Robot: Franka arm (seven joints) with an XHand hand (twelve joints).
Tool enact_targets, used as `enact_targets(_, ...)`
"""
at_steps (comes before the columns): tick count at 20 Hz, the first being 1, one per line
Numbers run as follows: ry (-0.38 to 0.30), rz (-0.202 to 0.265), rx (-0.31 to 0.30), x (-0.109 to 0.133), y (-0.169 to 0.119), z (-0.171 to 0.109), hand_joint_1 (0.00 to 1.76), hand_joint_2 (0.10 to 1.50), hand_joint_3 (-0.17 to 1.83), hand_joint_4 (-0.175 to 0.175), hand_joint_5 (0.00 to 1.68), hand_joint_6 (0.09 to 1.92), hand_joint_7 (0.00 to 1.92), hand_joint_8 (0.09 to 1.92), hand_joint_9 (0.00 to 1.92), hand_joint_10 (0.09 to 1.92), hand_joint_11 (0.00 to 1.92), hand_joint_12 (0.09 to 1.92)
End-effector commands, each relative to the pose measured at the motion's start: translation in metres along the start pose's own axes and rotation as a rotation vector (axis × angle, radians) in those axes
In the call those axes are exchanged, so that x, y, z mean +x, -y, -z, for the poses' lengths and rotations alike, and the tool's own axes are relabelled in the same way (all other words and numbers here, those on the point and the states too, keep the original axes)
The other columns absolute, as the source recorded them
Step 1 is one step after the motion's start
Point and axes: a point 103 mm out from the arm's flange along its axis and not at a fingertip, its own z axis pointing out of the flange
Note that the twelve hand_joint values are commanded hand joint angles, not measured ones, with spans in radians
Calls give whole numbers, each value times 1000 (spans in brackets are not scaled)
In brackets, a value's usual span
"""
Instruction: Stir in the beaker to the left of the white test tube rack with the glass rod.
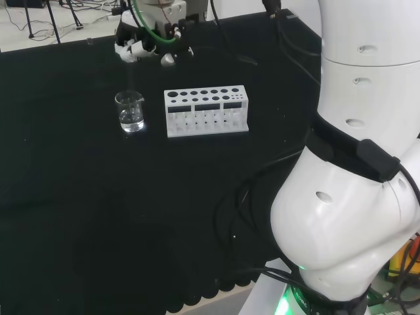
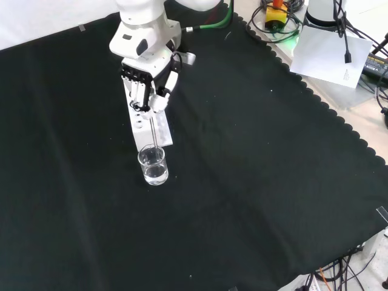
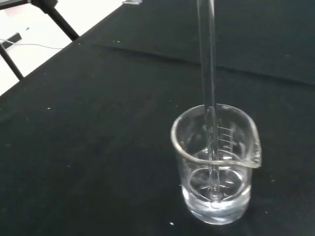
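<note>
A small clear glass beaker (image 1: pixel 130 111) (image 2: pixel 153 165) (image 3: pixel 215 164) with a little clear liquid stands on the black cloth, left of the white test tube rack (image 1: pixel 207 111) in the head view. The black and white hand (image 2: pixel 147 85) (image 1: pixel 139 47) hangs above the beaker, its fingers curled round the top of a thin glass rod (image 2: pixel 153 134) (image 3: pixel 209 93). The rod runs almost straight down into the beaker. In the wrist view its tip rests in the liquid near the beaker's bottom. In the front view the hand covers much of the rack (image 2: pixel 162 130).
The arm's big white links (image 1: pixel 354 164) take up the right of the head view. Cables, a white sheet and an orange device (image 2: pixel 276 15) lie off the cloth at the front view's top right. The cloth's scalloped edge (image 2: pixel 339 121) runs down the right there.
</note>
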Motion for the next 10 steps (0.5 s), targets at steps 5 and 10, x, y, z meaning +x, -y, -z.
enact_targets(5,-1,22,-9,6,-17,-2,1283,1113,-2,-175,1037,611,991,1318,1603,957,1640,900)
enact_targets(10,-6,23,-37,-5,-24,0,1283,1112,-2,-175,1038,609,991,1318,1605,957,1642,901)
